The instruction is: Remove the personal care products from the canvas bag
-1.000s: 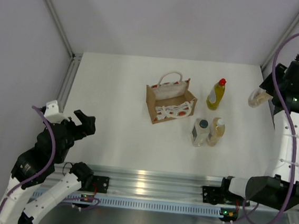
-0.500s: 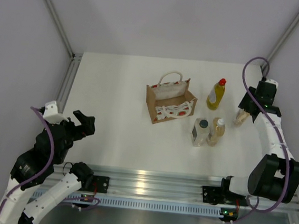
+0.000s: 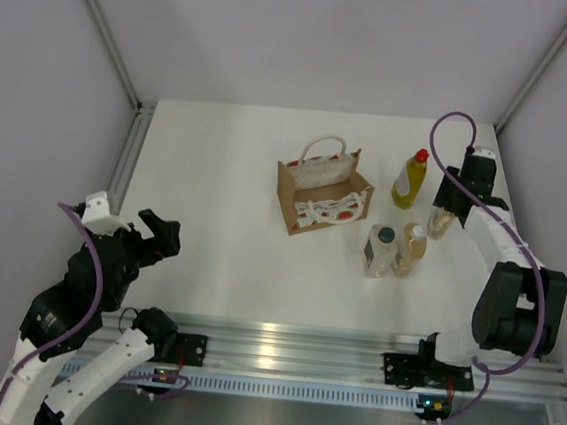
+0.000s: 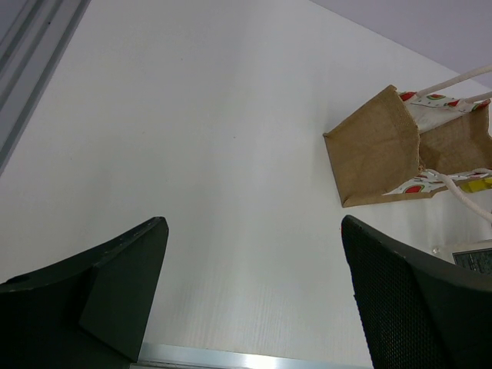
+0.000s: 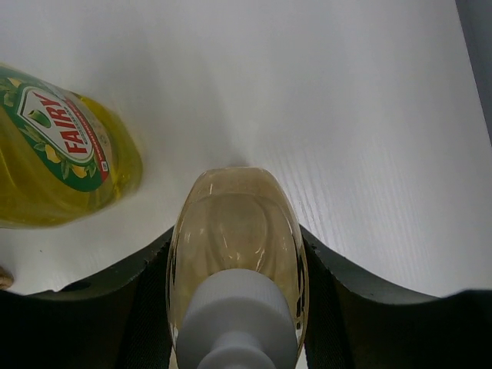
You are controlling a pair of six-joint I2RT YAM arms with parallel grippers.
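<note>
On the white table, near its middle, the bag is standing upright with its mouth open and its white handles looping above it. In the left wrist view the bag is sitting well ahead of the fingers and to their right. At the near left corner the left gripper is hovering above the table, its fingers spread wide with nothing between them. At the far right the right gripper is reaching down among the bottles. Its fingers are pressing against both sides of an amber bottle with a white cap, keeping it upright; whether the base is touching the table I cannot tell. Just left of it the yellow bottle, red-capped and labelled FAIRY, is standing on the table, right of the bag and apart from it. Nearer, the clear bottle with a dark cap and the second amber bottle are standing side by side, to the near right of the bag. All four bottles are sitting outside the bag
</note>
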